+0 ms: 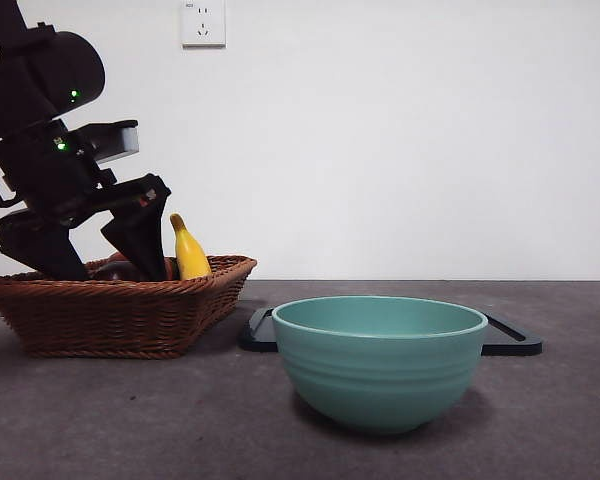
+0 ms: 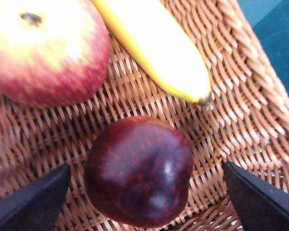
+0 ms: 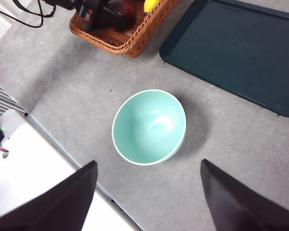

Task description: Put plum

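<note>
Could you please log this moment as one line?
left gripper: open, straddling dark maroon plum in wicker basket | right gripper: open, above empty teal bowl

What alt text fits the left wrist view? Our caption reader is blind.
A dark plum lies on the basket floor between the open left gripper jaws, untouched. Behind it lie an apple and a banana.

The plum (image 2: 138,171) is seen as a small, round, glossy fruit of very dark maroon, almost black. It is laid on the woven basket floor (image 2: 241,110), at 5 o'clock from the red-yellow apple (image 2: 48,50).
</note>
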